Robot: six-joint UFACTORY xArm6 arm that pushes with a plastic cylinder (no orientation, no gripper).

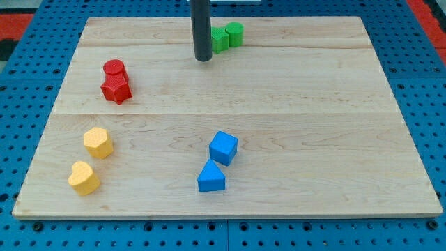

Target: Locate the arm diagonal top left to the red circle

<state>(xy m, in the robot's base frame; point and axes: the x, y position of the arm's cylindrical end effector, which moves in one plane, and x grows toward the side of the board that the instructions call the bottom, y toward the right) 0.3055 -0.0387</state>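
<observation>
The red circle block (114, 68) sits at the view's left on the wooden board (313, 104), touching a red star block (116, 89) just below it. My tip (203, 58) is near the view's top centre, well to the right of the red circle and slightly above its level. The tip stands just left of a green star block (219, 39), with a green circle block (235, 33) beside that.
A yellow hexagon block (98, 142) and a yellow heart block (83, 178) lie at the lower left. A blue cube (223, 147) and a blue triangle block (210, 177) lie at the lower centre. A blue pegboard (28, 84) surrounds the board.
</observation>
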